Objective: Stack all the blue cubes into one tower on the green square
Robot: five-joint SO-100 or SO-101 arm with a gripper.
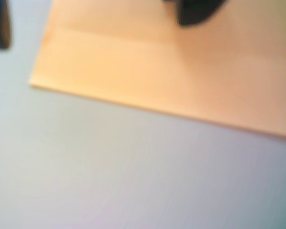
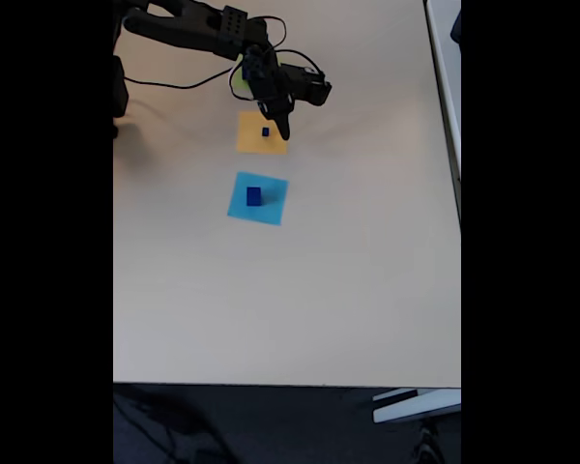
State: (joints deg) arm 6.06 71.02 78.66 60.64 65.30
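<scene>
Arm (image 2: pixel 198 29) stretched rightward; claw (image 2: pixel 281 129) angled down over orange square (image 2: pixel 261 133).

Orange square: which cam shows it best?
Fixed view: the whole orange square shows, with a small blue cube on it and the end effector at its edge. The wrist view is blurred, cropped.

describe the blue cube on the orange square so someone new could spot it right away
In the fixed view, find the pale table, then the orange square near its far edge, just below the dark arm's end effector. On it sits a tiny dark blue cube. It is clearly smaller than the other blue cube, which sits on the light-blue square nearer the camera.
</scene>
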